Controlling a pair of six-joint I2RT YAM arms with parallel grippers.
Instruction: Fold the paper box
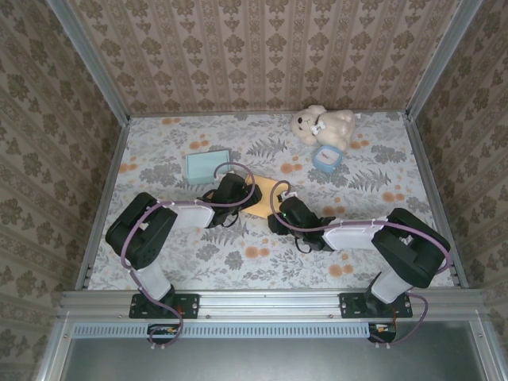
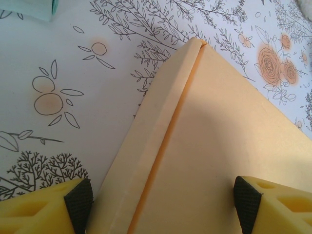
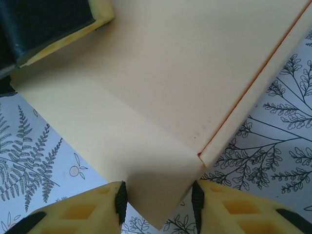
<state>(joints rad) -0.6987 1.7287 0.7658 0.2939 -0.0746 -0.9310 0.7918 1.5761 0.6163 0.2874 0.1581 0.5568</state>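
Top view. The paper box [image 1: 266,193] is a flat peach sheet lying mid-table on the floral cloth [image 1: 238,270], between the two arms. The left gripper [image 1: 238,193] sits at its left edge and the right gripper [image 1: 278,213] at its near corner. My guess is that one side braces the sheet while the other works a flap. The arms cover too much of it to read a long axis. A teddy bear [image 1: 321,125], a small blue box [image 1: 325,159] and a teal card [image 1: 206,165] lie farther back.

Left wrist view. The jaws are spread wide and straddle the folded side wall [image 2: 161,122], one pad on the cloth side and one over the main panel. Nothing is clamped. The placement suits steadying the crease. The side wall runs away from the camera, leaning right, to a far corner.

Right wrist view. The fingertips [image 3: 121,202] closely flank the corner of a raised flap [image 3: 112,131]. I cannot tell whether they pinch it or only bracket it. The purpose is probably to bend the flap upward. Its crease runs from upper left to lower right.
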